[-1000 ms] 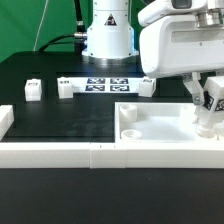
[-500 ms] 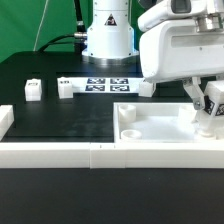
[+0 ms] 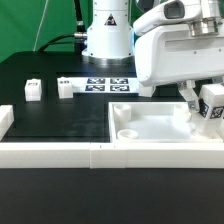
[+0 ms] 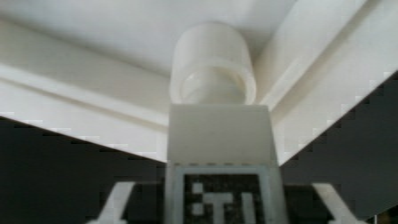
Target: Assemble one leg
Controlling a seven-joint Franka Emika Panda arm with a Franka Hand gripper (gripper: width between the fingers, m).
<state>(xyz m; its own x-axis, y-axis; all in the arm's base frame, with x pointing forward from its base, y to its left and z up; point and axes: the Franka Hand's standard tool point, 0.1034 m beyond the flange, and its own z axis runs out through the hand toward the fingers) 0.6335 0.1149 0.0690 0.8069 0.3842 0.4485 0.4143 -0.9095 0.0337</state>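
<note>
Leg [image 3: 212, 101] — a small white block with black-and-white tags on more than one face — sits at the exterior view's right edge, caught in the gripper [image 3: 206, 110] and leaning a little off upright. It hangs over the corner of the large white panel [image 3: 160, 124] that lies farthest to the exterior view's right. Whether its lower end touches the panel cannot be told from that side. In the wrist view the leg [image 4: 219, 135] fills the middle, one tag toward the camera, and its rounded end points at a place where two raised edges of the panel [image 4: 71, 70] meet.

The gripper [image 4: 217, 205] is closed onto the leg: pale fingers [image 4: 114, 203] show on either side of the tagged face, with a dark gap to be seen between each and the face. The bulky white body of the arm [image 3: 180, 45] looms above the held part.

The panel lies flat on the black table [image 3: 55, 115], with round holes visible near its corners on the exterior view's left side. Beyond it, the marker board [image 3: 104, 84] lies flat before the robot's base [image 3: 107, 30]. Three more small white blocks stand on the table — one [image 3: 32, 89] well to the exterior view's left, one [image 3: 67, 87] just beside the marker board, and one [image 3: 147, 86] at its other end, partly hidden by the arm. A low white wall [image 3: 50, 151] runs across the table.
</note>
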